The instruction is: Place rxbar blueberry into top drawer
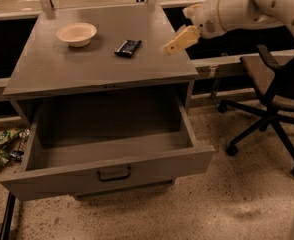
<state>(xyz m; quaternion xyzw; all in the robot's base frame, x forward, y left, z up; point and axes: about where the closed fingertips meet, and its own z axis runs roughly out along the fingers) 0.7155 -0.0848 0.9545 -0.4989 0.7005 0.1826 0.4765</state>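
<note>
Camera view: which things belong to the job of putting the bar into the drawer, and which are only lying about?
Job: rxbar blueberry on the cabinet top; top drawer, open; hand, over the top's right side.
Lying about: bowl; office chair; floor litter.

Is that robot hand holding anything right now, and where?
Nothing. The gripper hangs above the cabinet top, apart from the rxbar blueberry lying there.
</note>
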